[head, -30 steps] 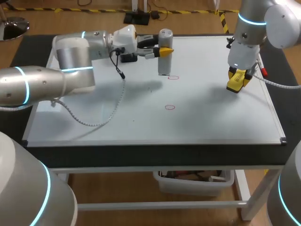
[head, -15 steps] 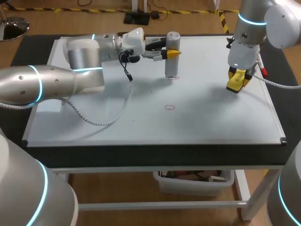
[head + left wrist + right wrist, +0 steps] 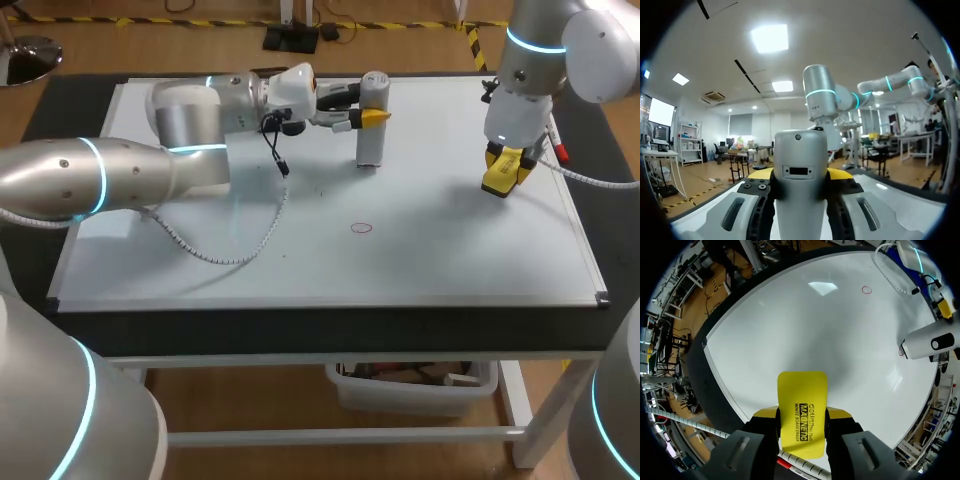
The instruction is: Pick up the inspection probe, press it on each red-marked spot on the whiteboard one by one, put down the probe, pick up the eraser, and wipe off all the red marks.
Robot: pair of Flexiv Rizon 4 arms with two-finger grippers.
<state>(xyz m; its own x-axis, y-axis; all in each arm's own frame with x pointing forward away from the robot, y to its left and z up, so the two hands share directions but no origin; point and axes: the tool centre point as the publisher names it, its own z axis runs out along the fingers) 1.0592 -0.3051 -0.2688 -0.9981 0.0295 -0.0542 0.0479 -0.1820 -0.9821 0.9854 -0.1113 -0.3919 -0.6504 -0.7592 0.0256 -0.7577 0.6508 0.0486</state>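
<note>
The grey inspection probe [image 3: 371,122] stands upright with its foot on the whiteboard [image 3: 450,250], covering the upper red mark. My left gripper [image 3: 366,116] is shut on the probe's upper part; in the left wrist view the probe [image 3: 800,200] fills the gap between its fingers. A second red circle [image 3: 361,227] lies nearer the board's middle. My right gripper [image 3: 503,172] hangs over the board's right side, shut on the yellow eraser [image 3: 500,180]. In the right wrist view the eraser [image 3: 802,410] is clamped between the fingers, with the red circle [image 3: 867,289] and the probe [image 3: 932,342] ahead.
A red-capped marker [image 3: 558,150] lies at the board's right edge behind my right arm. My left arm's cable [image 3: 250,225] drapes over the board's left half. The board's front and middle lie bare apart from the red circle.
My left arm has carried the probe to the right and set it down over the upper red mark. The right arm and eraser have stayed put.
</note>
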